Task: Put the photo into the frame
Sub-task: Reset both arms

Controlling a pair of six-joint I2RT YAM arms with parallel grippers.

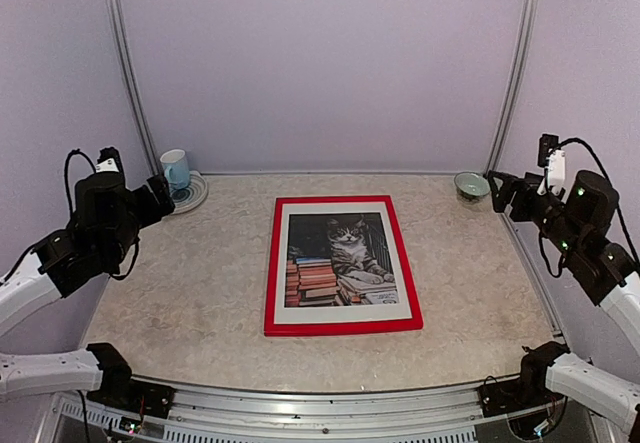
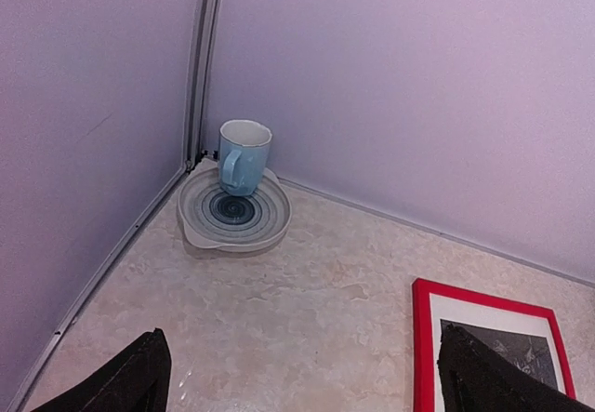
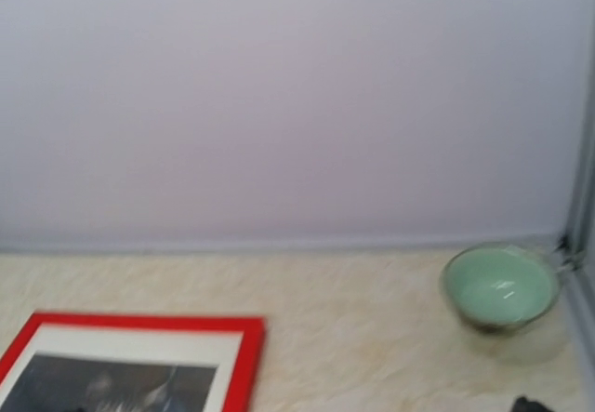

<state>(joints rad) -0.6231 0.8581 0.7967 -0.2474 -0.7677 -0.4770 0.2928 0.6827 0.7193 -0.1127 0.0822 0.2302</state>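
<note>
One frame (image 1: 343, 325) lies flat at the middle of the table (image 1: 180, 293), red face up, its long sides running from 6 toward 12 o'clock. Inside it sits the photo (image 1: 340, 260), a tabby cat among stacked books, with a white mat (image 1: 345, 312) showing between the print and the red border on all four sides. Neither gripper touches it.

Farther back, at about 9 o'clock, the left gripper (image 1: 160, 195) hangs above the table's left edge, well apart from the frame. Its wrist view shows both fingers (image 2: 139, 379) spread wide with nothing between them. At about 3 o'clock the right gripper (image 1: 500, 191) hangs over the right edge, also apart from the frame, its jaws apart and empty.

At the far corners, at 10 o'clock, a pale blue mug (image 1: 175, 171) stands upright on a striped plate (image 1: 196, 195), just beyond the left gripper. At 2 o'clock a small green bowl (image 1: 471, 185) sits close to the wall, near the right gripper.
</note>
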